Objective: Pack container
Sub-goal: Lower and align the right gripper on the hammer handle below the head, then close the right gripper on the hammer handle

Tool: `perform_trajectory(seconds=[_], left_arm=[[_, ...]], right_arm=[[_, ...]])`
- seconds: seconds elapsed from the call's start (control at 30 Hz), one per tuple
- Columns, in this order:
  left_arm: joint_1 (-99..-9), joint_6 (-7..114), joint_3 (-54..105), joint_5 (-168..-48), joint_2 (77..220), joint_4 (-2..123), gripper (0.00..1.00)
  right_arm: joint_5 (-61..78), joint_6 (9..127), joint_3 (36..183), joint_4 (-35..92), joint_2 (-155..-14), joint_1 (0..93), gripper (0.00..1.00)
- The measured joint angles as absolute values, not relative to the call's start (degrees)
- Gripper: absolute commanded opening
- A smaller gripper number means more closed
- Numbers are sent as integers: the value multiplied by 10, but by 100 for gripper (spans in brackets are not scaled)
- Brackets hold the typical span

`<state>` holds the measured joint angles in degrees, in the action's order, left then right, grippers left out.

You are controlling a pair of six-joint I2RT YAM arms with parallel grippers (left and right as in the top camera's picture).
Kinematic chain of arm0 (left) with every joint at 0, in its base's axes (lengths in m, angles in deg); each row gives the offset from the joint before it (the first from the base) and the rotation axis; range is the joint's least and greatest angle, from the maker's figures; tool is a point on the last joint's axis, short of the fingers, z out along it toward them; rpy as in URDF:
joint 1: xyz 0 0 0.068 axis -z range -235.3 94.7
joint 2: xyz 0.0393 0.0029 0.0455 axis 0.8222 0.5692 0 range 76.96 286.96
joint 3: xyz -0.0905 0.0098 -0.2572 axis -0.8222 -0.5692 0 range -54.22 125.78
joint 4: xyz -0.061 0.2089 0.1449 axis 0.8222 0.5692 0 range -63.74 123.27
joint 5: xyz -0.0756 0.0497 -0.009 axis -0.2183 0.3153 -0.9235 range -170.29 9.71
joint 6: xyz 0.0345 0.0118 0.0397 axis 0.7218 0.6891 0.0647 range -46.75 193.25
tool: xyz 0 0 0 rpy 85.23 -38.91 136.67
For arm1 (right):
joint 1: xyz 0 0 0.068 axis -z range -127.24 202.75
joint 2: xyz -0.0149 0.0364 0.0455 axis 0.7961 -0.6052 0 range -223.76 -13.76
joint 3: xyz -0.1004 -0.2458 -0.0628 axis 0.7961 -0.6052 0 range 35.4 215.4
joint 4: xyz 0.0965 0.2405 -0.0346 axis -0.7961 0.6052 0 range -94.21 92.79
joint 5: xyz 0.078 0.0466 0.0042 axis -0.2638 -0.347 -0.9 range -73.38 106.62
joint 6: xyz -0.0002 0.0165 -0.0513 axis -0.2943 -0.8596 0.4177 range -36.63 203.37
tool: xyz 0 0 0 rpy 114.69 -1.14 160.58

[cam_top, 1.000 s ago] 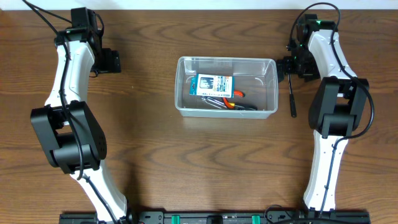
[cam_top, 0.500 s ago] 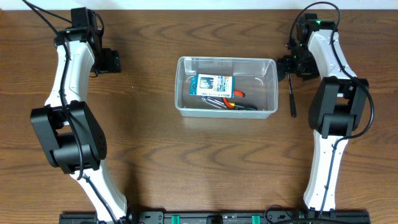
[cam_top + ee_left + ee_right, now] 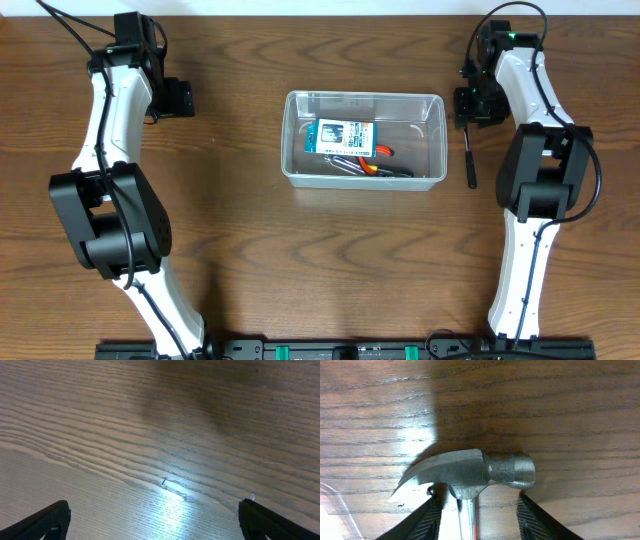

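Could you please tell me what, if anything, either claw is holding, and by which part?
Nothing is gripped yet. The right claw straddles the hammer just below its head, fingers not touching it; the left claw is empty.

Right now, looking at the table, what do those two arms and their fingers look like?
Both the left arm and right arm are white tubes linked by bulky black joints. Thin black cables loop off near the wrists, and a small green light glows on the right arm. The fingers are black, tapering wedges.
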<state>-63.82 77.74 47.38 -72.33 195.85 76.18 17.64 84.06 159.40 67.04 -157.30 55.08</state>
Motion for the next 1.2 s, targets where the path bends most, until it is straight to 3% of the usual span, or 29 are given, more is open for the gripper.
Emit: perform_trajectory(seconds=[0.37, 1.2], left_arm=[[-638, 777, 474, -723, 1959, 762, 98], [-638, 777, 474, -723, 1959, 762, 98]], right_arm=[[177, 841, 1594, 671, -1573, 551, 30], [174, 840, 1594, 684, -1573, 551, 11]])
